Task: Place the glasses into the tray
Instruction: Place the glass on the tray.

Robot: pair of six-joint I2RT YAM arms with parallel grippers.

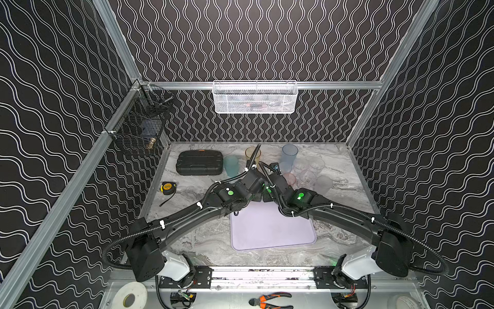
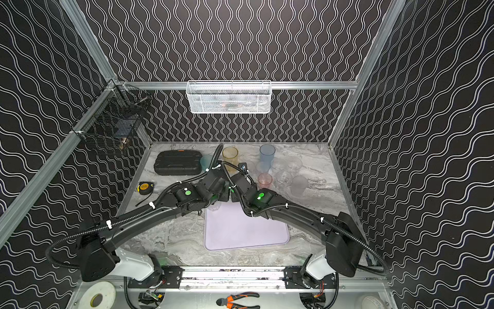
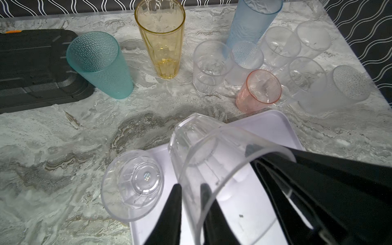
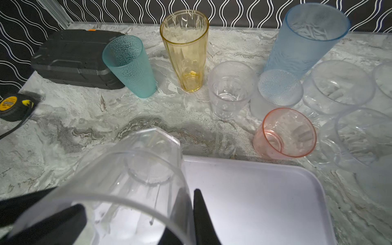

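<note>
Both arms meet over the far edge of the lilac tray (image 1: 267, 230), each with a claw on one clear tumbler (image 3: 201, 148), which hangs tilted with its base toward the back wall. The right claw (image 4: 185, 212) is closed tight on the tumbler's wall near the rim, one finger inside and one outside. The left claw (image 3: 191, 186) straddles the wall on the opposite side with its fingers close together; whether they press the plastic cannot be told. A second clear tumbler (image 3: 132, 184) stands upright at the tray's far left corner. The other glasses stand on the marble desk (image 1: 192, 240) beyond the tray: teal tumbler (image 3: 99, 65), amber tumbler (image 3: 161, 42), blue tumbler (image 3: 252, 21), pink tumbler (image 3: 258, 91), a frosted white tumbler (image 3: 339, 89) and several clear ones.
</note>
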